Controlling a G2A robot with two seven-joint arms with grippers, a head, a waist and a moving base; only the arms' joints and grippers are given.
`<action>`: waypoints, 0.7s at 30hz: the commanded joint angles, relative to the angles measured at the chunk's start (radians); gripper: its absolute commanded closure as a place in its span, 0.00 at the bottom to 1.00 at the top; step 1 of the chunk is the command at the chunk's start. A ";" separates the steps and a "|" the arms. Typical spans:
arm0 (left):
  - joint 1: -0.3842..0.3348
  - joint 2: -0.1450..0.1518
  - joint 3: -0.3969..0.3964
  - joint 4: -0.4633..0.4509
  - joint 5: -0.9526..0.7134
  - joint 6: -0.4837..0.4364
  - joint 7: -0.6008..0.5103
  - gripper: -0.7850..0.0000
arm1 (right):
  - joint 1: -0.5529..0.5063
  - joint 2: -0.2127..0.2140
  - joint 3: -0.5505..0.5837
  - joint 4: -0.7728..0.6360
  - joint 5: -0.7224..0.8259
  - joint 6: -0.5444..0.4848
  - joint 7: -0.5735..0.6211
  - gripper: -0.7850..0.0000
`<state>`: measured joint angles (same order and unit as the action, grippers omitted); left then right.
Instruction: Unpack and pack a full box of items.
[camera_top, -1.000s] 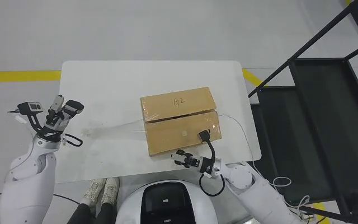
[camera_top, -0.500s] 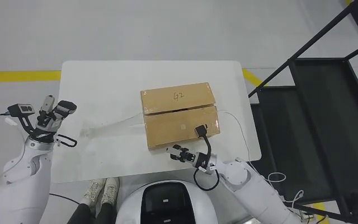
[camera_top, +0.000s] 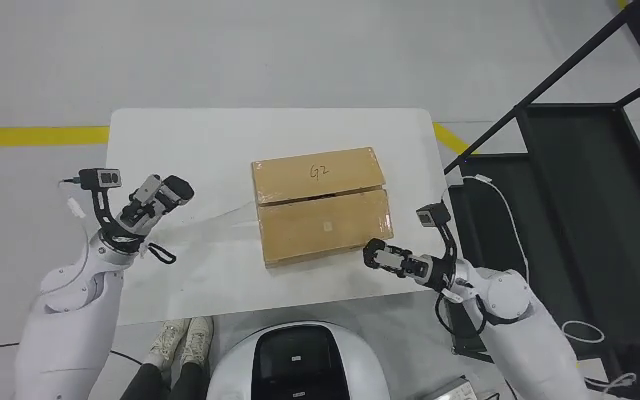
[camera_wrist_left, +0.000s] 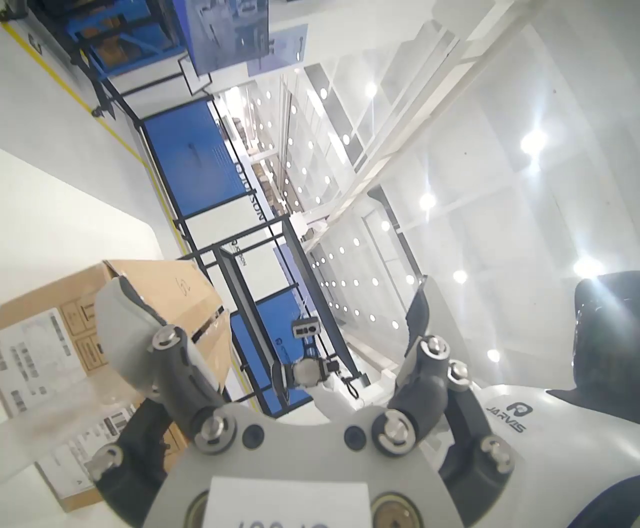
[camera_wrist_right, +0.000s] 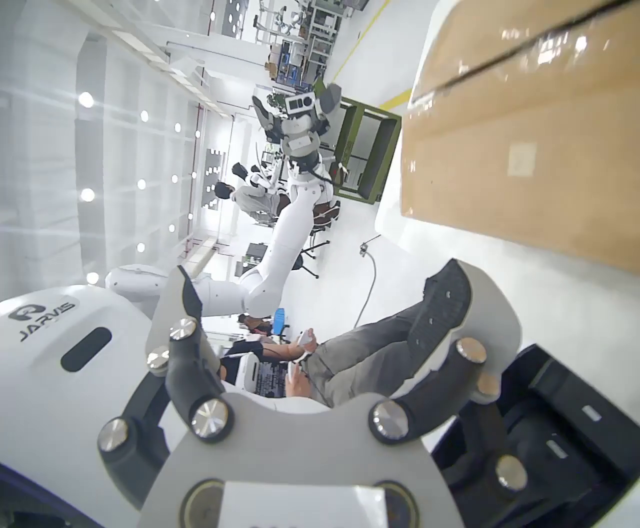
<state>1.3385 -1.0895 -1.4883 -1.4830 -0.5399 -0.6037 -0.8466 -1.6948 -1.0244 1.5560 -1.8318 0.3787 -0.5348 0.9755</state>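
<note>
Hovering on either side of the cardboard box (camera_top: 320, 205) right now. It sits shut in the middle of the white table (camera_top: 180, 140), its flaps meeting at a seam across the top (there's a handwritten mark on the far flap). My left gripper (camera_top: 165, 191) hangs over the table's left part, fingers spread wide and holding nothing; the box lies off to its right with bare tabletop between us. My right gripper (camera_top: 379, 255) is just beside the box's near right corner, jaws apart and empty too. From that wrist, the box's top shows at the upper right, past a strip of table.
</note>
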 joint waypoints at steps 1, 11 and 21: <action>0.000 -0.003 0.032 -0.005 0.004 0.008 -0.013 0.00 | 0.023 0.005 0.038 0.028 0.000 -0.029 0.033 0.00; 0.001 -0.008 0.062 0.004 0.021 -0.001 -0.004 0.00 | 0.085 0.010 0.053 0.091 0.024 -0.037 0.072 0.00; 0.001 -0.008 0.062 0.004 0.021 -0.001 -0.004 0.00 | 0.126 0.007 0.026 0.140 -0.021 -0.012 0.014 0.00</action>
<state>1.3399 -1.0975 -1.4267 -1.4788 -0.5193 -0.6052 -0.8511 -1.5823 -1.0165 1.5941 -1.7002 0.3651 -0.5470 0.9941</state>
